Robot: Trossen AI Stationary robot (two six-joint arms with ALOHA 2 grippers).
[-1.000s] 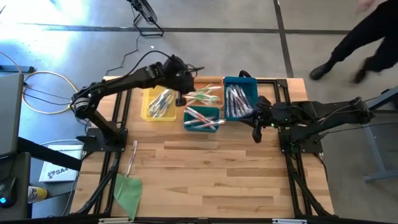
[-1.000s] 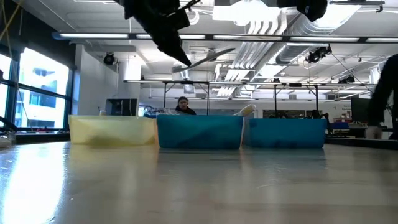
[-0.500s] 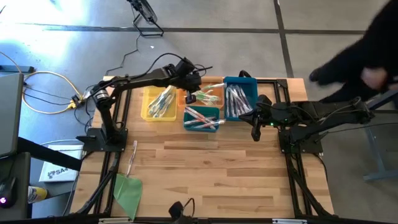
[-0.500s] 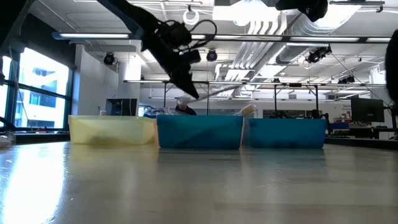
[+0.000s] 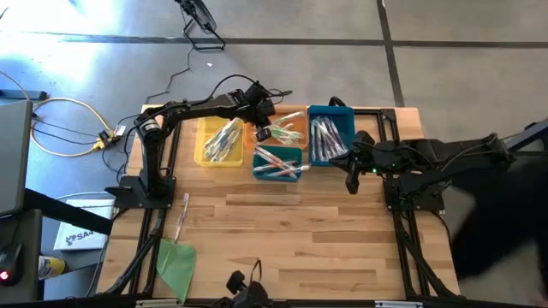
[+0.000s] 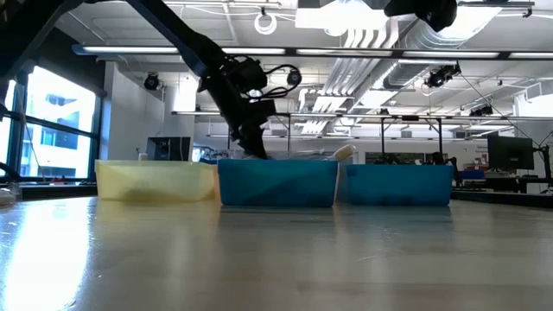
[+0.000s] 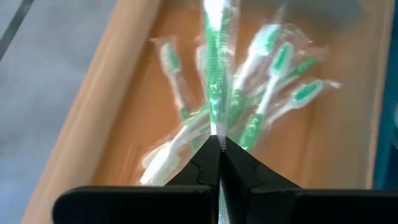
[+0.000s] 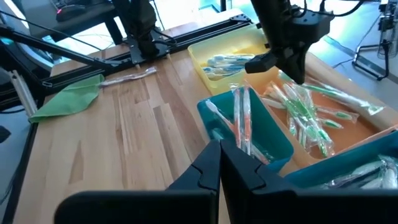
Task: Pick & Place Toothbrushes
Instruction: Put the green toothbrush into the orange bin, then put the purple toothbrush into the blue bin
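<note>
Wooden counter [image 5: 291,231] carries four bins at far edge. Left gripper [image 5: 261,130] low over orange bin [image 5: 294,112], jaws pinched on green toothbrush [image 7: 216,68] in clear wrap, hanging above green toothbrushes [image 5: 282,133] piled inside. Right gripper [image 5: 352,184] waits beside blue bin [image 5: 342,112], jaws closed, holding nothing. Green cloth [image 5: 176,265] near counter's front left corner, loose toothbrush [image 5: 182,212] just behind it.

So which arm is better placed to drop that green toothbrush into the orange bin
Left. Its gripper is shut on the green toothbrush directly above the orange bin. The right gripper is shut, empty, beside the blue bin.
</note>
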